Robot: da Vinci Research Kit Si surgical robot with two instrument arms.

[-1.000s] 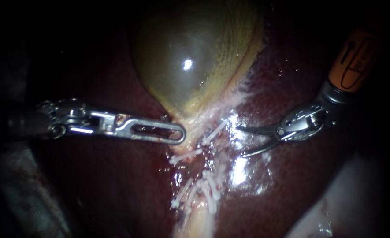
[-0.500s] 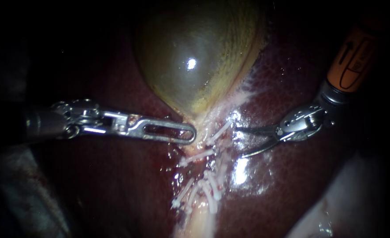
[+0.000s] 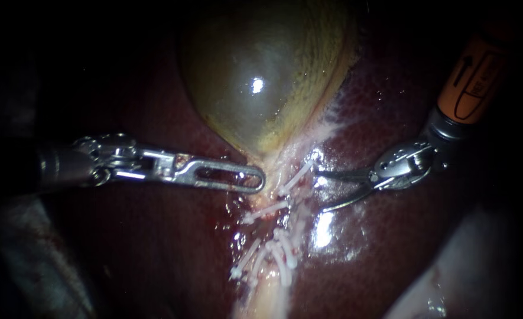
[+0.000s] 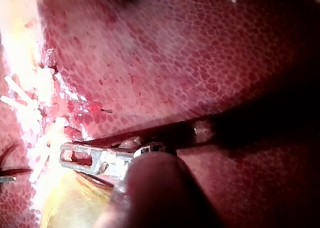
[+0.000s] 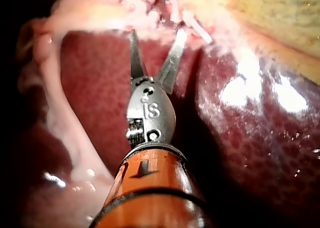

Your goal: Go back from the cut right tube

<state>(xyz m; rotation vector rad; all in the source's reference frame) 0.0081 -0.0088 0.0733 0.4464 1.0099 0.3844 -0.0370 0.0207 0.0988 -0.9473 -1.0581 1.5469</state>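
Lying across the dark red liver point(image 3: 391, 248), the left instrument point(image 3: 261, 179) reaches in from the left, and its slotted pincer is pressed together on the tissue it holds. Its tip grips the pale neck under the gallbladder point(image 3: 255, 77), which bulges greenish and glossy above. From the left wrist view the same pincer point(image 4: 65, 158) lies flat over the liver, just short of the white clips point(image 4: 15, 91).

Below the neck a pale bundle runs down, studded with clips. 1 upper clip point(image 3: 296, 176) slants toward the right side, a second clip point(image 3: 265, 210) lies crosswise under it, and a lower cluster point(image 3: 279, 254) sits further down. The right tube point(image 3: 289, 215) is the strand on the bundle's right edge, between the upper clip and the cluster. I cannot make out the cut itself.

The right instrument point(image 3: 320, 190) comes in from the upper right on an orange shaft. Its 2 thin blades are spread wide and hold nothing, with their tips just beside the right tube. The right wrist view point(image 5: 157, 32) shows that same V pointing at the clipped tissue.

Against 1 second ago, the left instrument's tip has moved to the right, carrying the neck with it. The spread blades have barely shifted in the last 0.5 second.
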